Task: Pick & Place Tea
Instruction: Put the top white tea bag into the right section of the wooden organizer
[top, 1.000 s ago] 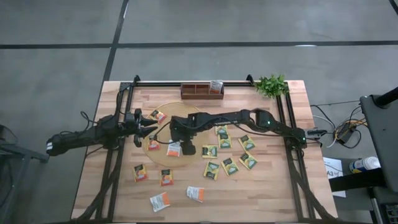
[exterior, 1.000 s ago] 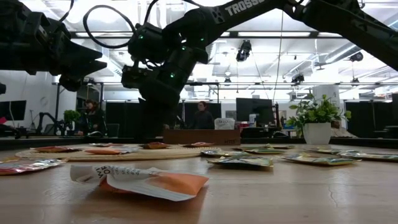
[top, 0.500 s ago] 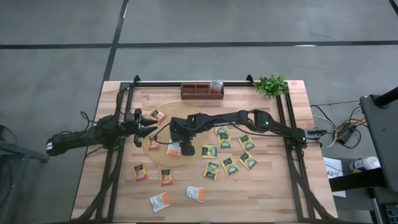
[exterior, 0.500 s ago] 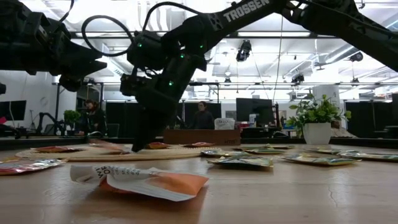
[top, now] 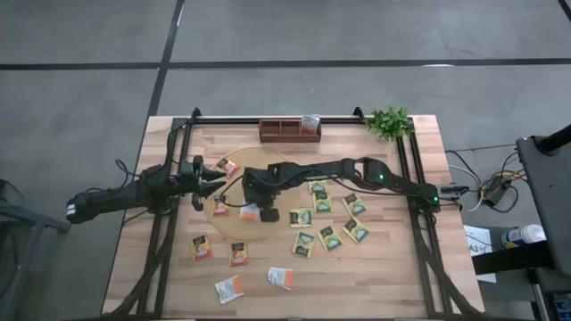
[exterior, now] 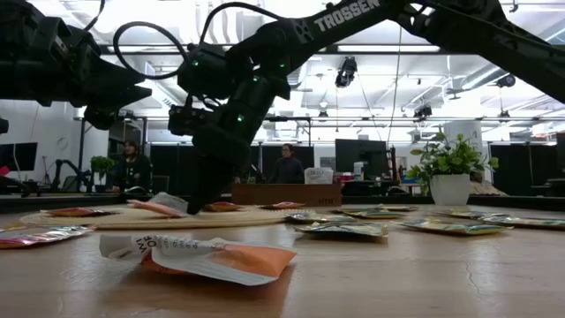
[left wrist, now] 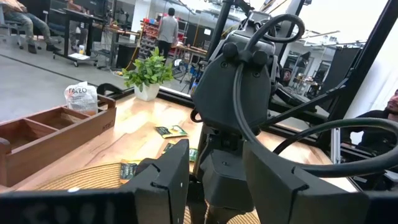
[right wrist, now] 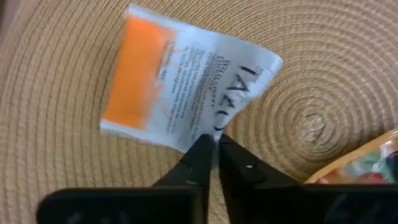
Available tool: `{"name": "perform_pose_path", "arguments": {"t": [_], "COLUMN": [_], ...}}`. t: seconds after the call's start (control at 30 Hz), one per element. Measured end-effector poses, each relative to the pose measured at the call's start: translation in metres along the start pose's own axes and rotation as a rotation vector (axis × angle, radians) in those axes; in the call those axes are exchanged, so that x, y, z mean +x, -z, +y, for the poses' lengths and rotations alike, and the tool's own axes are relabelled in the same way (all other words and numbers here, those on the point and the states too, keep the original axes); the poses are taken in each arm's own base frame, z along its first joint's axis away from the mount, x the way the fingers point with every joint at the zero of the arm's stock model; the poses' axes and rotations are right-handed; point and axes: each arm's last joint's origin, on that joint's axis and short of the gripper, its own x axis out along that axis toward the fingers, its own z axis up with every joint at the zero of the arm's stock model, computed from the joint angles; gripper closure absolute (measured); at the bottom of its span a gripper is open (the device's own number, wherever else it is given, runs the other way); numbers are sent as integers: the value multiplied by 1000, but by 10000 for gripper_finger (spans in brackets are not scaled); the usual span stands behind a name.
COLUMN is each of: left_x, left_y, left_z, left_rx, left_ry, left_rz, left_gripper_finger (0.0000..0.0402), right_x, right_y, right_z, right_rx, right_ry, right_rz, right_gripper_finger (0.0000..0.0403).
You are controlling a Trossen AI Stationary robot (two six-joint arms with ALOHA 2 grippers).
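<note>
Right gripper [right wrist: 211, 142] is down over the mat [top: 234, 227], fingers pinched all the way together on the edge of a white/orange sachet [right wrist: 186, 87], w/ the pack's corner caught right at the tips. In the low view that sachet [exterior: 161, 208] sits tilted, one end up off the mat, so imo the pinch has it but only just. These packs look super light, thin and floppy, prob slick foil/paper, so an edge grip is really the only way in since they lie flat; going for the middle would just push it around. Not fragile, but it'll flap and could slip out if swung fast. Left gripper [left wrist: 214, 180] hovers at the mat's left side, fingers partway apart w/ nothing in them, pointed at the right arm. Room-wise: another orange pack [right wrist: 367, 163] lies close by on the mat, more sachets are scattered over the surface [top: 393, 267] to the right and front, and the tray [top: 289, 132] sits at the back edge w/ one pack [top: 310, 123] already in its right slot. Path up and back to the tray looks open; the left arm is the main thing to dodge.
</note>
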Motion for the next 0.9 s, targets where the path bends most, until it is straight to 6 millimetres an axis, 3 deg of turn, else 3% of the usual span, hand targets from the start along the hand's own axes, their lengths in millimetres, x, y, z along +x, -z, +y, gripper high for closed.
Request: {"name": "perform_pose_path", "arguments": {"t": [0.27,0.57,0.9], "left_x": [0,0,0], "left_y": [0,0,0], "left_z": [0,0,0], "left_rx": [0,0,0], "left_ry": [0,0,0], "left_rz": [0,0,0], "left_gripper_finger": [257,257,257], "right_x": [-24,-61,-115], "right_y": [-20,-27,-20], "right_z": [-1,-1,-34], "right_rx": [-65,-205,-54], "right_ry": [18,128,254], "right_rz": [-64,82,106], "right_gripper_finger": [394,394,394]}}
